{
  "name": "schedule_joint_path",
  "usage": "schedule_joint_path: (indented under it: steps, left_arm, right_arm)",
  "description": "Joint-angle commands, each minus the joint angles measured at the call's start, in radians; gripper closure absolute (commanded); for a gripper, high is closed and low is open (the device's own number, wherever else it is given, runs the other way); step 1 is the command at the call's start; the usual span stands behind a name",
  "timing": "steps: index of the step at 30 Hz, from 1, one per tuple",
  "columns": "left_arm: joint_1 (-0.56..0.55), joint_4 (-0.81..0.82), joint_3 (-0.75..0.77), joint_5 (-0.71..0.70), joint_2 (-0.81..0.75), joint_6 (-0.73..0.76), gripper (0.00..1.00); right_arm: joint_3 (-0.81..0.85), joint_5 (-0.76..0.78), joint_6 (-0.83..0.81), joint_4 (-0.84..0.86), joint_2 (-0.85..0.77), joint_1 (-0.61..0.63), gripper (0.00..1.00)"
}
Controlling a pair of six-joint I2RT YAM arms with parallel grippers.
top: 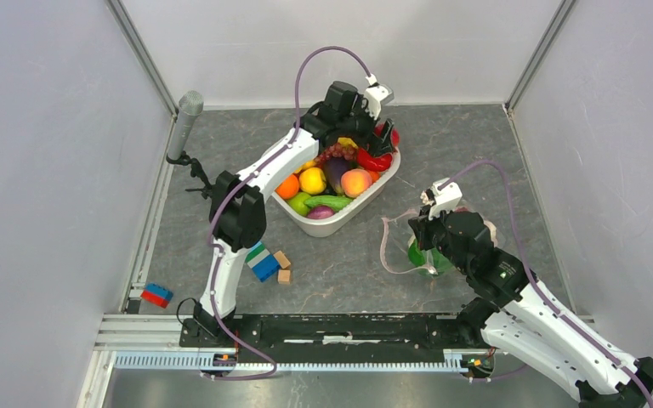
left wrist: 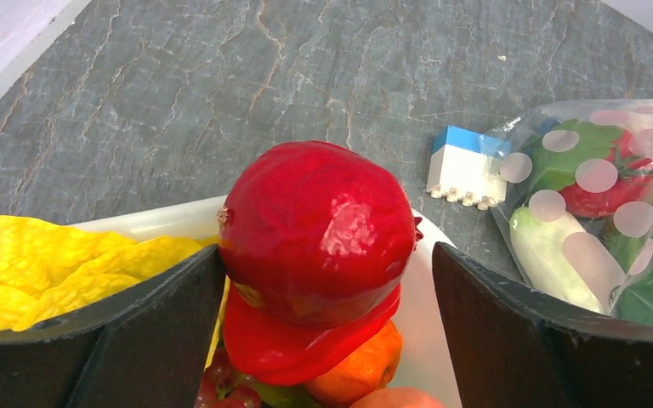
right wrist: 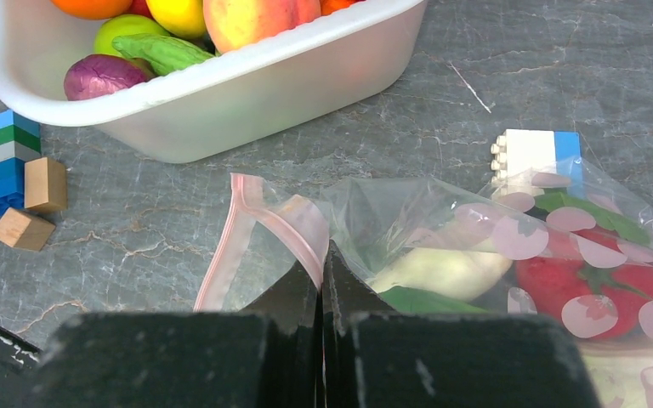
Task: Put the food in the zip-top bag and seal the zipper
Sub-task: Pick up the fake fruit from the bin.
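Left wrist view: my left fingers (left wrist: 136,323) are spread either side of a red fruit (left wrist: 319,229) atop the basket (left wrist: 178,217) pile, ready to close; my right fingers (right wrist: 289,340) pinch the zipper (right wrist: 293,217), propping the zip-top bag (right wrist: 442,221) open on the tabletop (right wrist: 510,76), some food already inside

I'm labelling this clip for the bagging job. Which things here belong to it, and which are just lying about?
Belong: toy food in the white basket; red fruit at the left gripper; zip-top bag, held by the right gripper; pink zipper.
Lying about: coloured blocks; wooden cubes; white-and-blue block; microphone.
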Motion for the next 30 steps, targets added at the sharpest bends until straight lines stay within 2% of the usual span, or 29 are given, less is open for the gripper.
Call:
schedule_joint_path:
  steps: [1,8,10,17,20,24,30]
  left_arm:
    - [-0.001,0.055,-0.014,0.005,-0.022,-0.020,0.07]
    - [-0.001,0.113,-0.095,-0.019,-0.063,-0.050,0.33]
    - [-0.001,0.128,-0.118,-0.023,-0.075,-0.054,0.44]
    - [-0.001,0.189,-0.236,-0.020,-0.204,-0.085,0.63]
    - [-0.004,0.242,-0.349,-0.007,-0.314,-0.126,0.64]
    - [-0.013,0.391,-0.567,-0.013,-0.493,-0.167,0.65]
    - [-0.028,0.391,-0.749,-0.005,-0.714,-0.181,0.65]
  right_arm:
    - [-0.004,-0.015,0.016,0.037,-0.001,-0.003,0.98]
    - [-0.007,-0.021,0.022,0.039,-0.011,-0.003,0.98]
    - [-0.008,-0.021,0.023,0.038,-0.013,-0.004,0.98]
    - [-0.012,-0.024,0.032,0.047,-0.017,-0.003,0.98]
    - [-0.012,-0.025,0.038,0.056,-0.013,-0.003,0.98]
    - [-0.020,-0.009,0.056,0.080,-0.020,-0.002,0.98]
    - [0.002,-0.007,0.074,0.136,-0.034,-0.003,1.00]
